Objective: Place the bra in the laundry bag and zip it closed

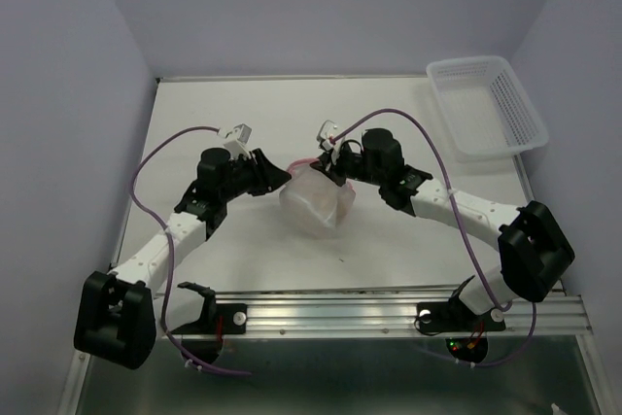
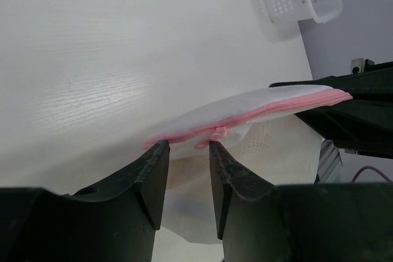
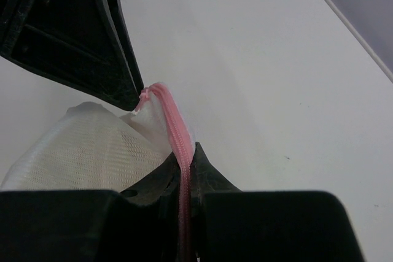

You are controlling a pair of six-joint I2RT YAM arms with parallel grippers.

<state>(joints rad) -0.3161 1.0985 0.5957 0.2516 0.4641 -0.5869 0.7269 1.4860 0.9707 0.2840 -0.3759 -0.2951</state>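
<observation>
- Black fingers of the right gripper [image 3: 186, 150] are pressed tight together on the pink zipper band [image 3: 171, 115] of the laundry bag [image 3: 80, 151]. The band runs straight down into the seam between them.
- White mesh bulges out to one side of that grip, and the band's other end reaches the tip of the left gripper [image 2: 186, 146].
- The left gripper's jaws stand part-way apart with a plain gap between them. The end of the band lies across their tips, and the zipper pull [image 2: 212, 134] hangs just beside one tip. Whether they pinch any of the bag I cannot tell.
- Between the two grippers the band is stretched into one flat pink line, raised above the table [image 1: 224, 123], with the mesh sagging below it.
- From above, the bag is a roundish translucent bundle near the middle of the table, between the two wrists.
- A peach-beige tint shows through the mesh. It is the bra [image 1: 311, 209], inside the bag, its shape blurred by the fabric.
- Whether the underside of the bag rests on the table cannot be told.
- A white slotted basket [image 1: 515, 104] sits at the far right corner, well apart from the bag.
- Purple cables [image 1: 155, 157] loop out from both arms.
</observation>
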